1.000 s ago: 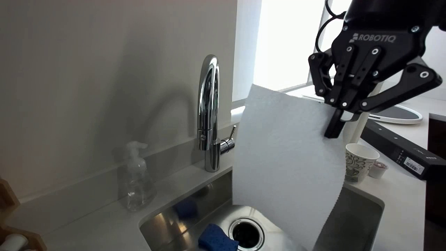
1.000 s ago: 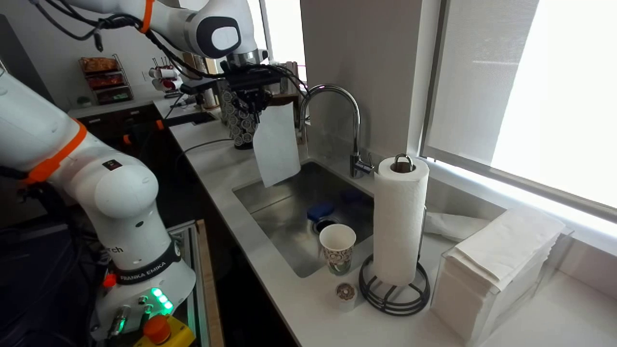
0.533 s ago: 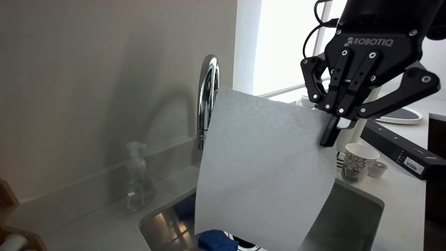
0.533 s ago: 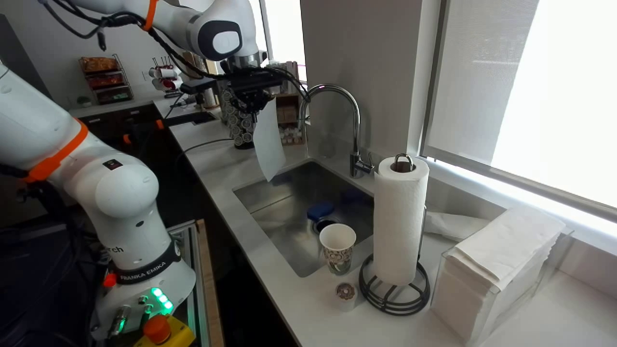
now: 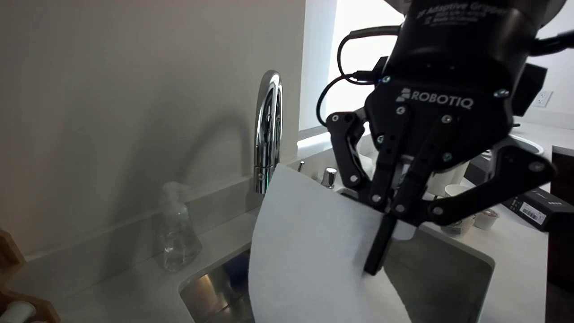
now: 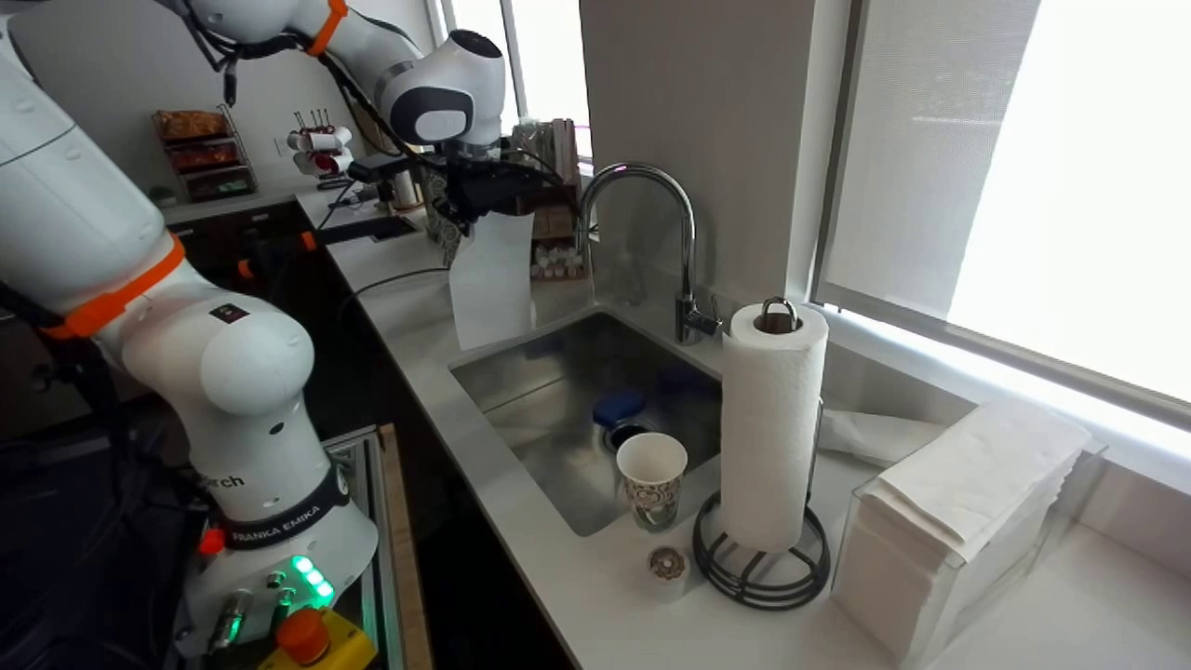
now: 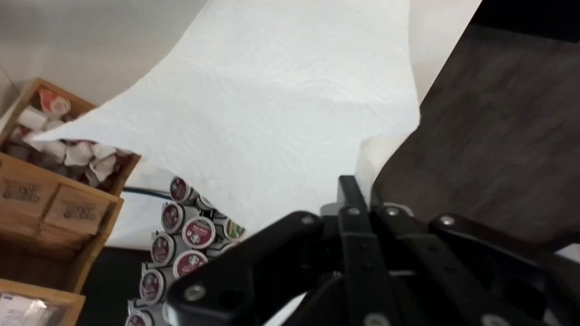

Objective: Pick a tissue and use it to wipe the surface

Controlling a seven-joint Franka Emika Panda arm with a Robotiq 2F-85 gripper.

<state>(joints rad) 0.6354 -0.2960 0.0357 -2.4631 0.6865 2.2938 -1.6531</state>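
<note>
My gripper is shut on the tissue, a thin white sheet that hangs down and curves from the fingertips. In an exterior view the tissue hangs by the sink's far rim, over the counter; I cannot tell whether its lower edge touches. In the wrist view the gripper comes in from the bottom, with the jaws close together. There the tissue spreads across the middle and hides much of the counter below, with a small fold by the fingertips.
The sink holds a blue sponge. A tall faucet and a clear soap bottle stand along the wall. A paper cup and paper roll are nearer. Coffee pods and a wooden organizer show below.
The gripper has moved lower and, in an exterior view, leftward and closer to the camera, still holding the tissue. The sheet has swung and moved with it, away from the sink's middle.
</note>
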